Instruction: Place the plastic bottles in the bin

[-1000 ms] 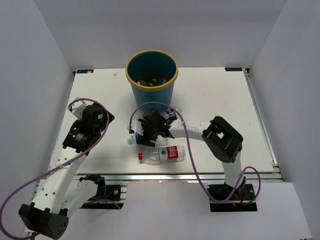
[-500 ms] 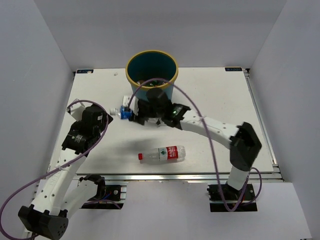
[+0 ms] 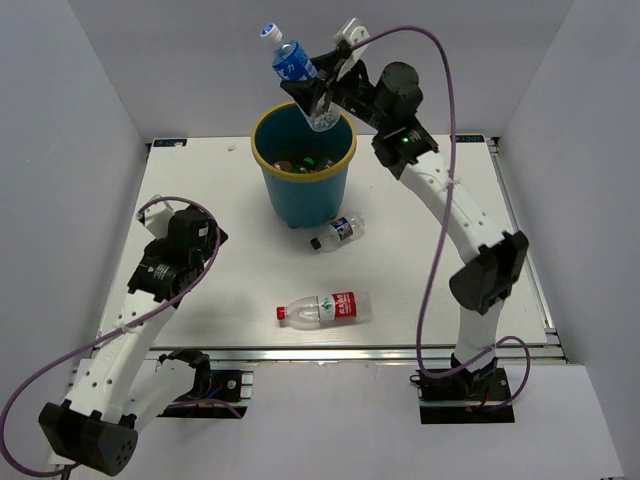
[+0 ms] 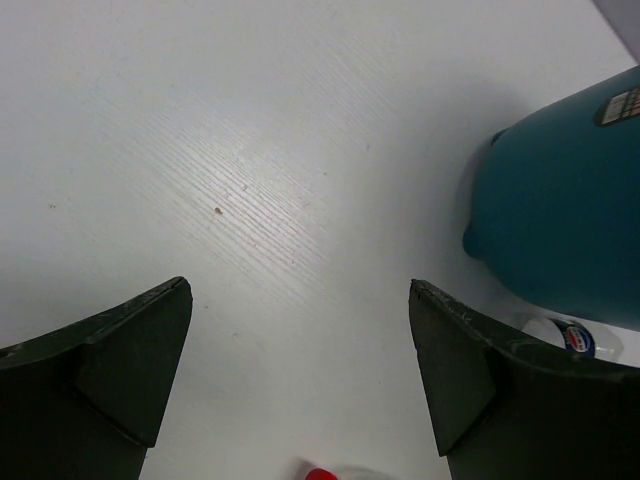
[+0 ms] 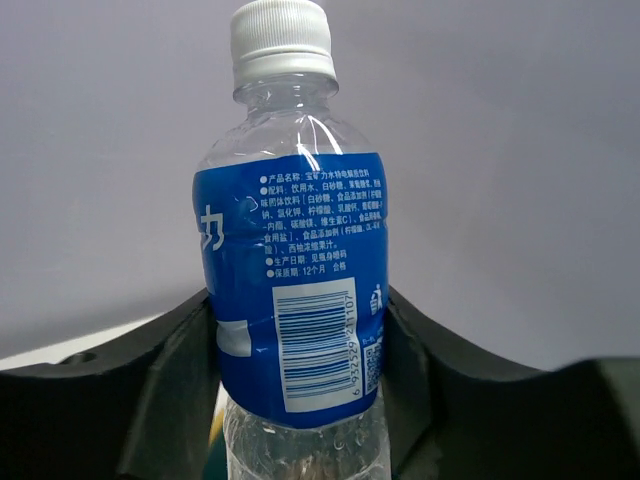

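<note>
My right gripper (image 3: 312, 92) is shut on a clear bottle with a blue label (image 3: 293, 62) and holds it high over the teal bin (image 3: 304, 190), cap up and to the left. In the right wrist view the bottle (image 5: 295, 260) stands between both fingers (image 5: 175, 385). Several bottles lie inside the bin. A small clear bottle with a blue label (image 3: 335, 232) lies on the table just in front of the bin. A clear bottle with a red label and cap (image 3: 325, 309) lies near the front edge. My left gripper (image 3: 205, 238) is open and empty over bare table at the left; its wrist view shows the bin's wall (image 4: 570, 210).
The white table (image 3: 450, 220) ends at a metal rail along the front. Grey walls close in the sides and back. A purple cable loops from each arm.
My right arm has swung up and back, lifting the blue-label bottle from table level in front of the bin to high above the bin. A small bottle in front of the bin has come into view. The left arm has stayed put.
</note>
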Motion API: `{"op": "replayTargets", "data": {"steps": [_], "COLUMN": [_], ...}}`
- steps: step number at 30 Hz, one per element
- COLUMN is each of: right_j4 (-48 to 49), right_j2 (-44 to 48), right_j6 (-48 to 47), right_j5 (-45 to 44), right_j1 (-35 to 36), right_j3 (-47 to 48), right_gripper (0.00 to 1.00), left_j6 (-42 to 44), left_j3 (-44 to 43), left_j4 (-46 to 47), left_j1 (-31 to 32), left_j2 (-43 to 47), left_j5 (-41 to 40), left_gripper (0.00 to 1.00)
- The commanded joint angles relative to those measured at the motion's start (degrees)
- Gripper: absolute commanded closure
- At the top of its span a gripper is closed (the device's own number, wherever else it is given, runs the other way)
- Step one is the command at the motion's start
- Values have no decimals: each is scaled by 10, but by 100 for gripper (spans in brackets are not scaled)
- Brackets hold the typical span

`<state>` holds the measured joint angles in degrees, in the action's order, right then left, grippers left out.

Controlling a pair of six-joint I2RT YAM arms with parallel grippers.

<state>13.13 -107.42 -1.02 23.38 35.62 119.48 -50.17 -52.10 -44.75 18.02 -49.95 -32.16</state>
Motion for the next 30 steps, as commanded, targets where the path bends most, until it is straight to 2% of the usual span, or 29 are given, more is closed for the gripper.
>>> {"op": "replayTargets", "data": {"steps": [1, 5, 8, 12, 16, 18, 19, 20, 21, 22, 23, 25, 27, 30], "right_j4": [-1, -13, -58, -87, -204, -240, -248, -256, -258, -256, -255, -265, -293, -330], "right_j2": [-66, -91, -100, -67, 23, 70, 127, 155, 186, 241, 266, 323, 346, 365], "right_j6": [73, 49, 24, -19, -74, -100, -117, -129, -141, -155, -159, -150, -142, -164], "right_j5": [7, -13, -14, 19, 104, 110, 92, 80, 62, 12, -9, -44, -40, -60], "right_j1": [-12, -12, -12, -13, -11, -7, 0, 7, 26, 38, 50, 78, 96, 137], "right_j3": [14, 28, 65, 60, 6, -71, -111, -199, -245, -290, -376, -446, -523, -589], "right_gripper": [40, 28, 11, 11, 11, 11, 11, 11, 11, 11, 11, 11, 11, 11], "left_j6": [2, 1, 1, 6, 13, 18, 20, 21, 22, 24, 25, 31, 35, 43], "left_j3": [-6, 2, 5, 7, 11, 11, 11, 11, 12, 16, 18, 18, 15, 16], "left_j4": [2, 17, 26, 41, 63, 72, 84, 89, 105, 114, 123, 140, 144, 151], "left_j1": [0, -1, -1, -1, 0, 0, 0, -2, -2, -1, -2, -3, -4, -4], "left_j2": [-18, -30, -36, -41, -48, -53, -55, -59, -62, -63, -71, -80, -95, -111], "left_j5": [8, 25, 31, 43, 51, 60, 64, 68, 75, 82, 87, 102, 105, 118], "left_gripper": [2, 2, 2, 2, 2, 2, 2, 2, 2, 2, 2, 2, 2, 2]}}
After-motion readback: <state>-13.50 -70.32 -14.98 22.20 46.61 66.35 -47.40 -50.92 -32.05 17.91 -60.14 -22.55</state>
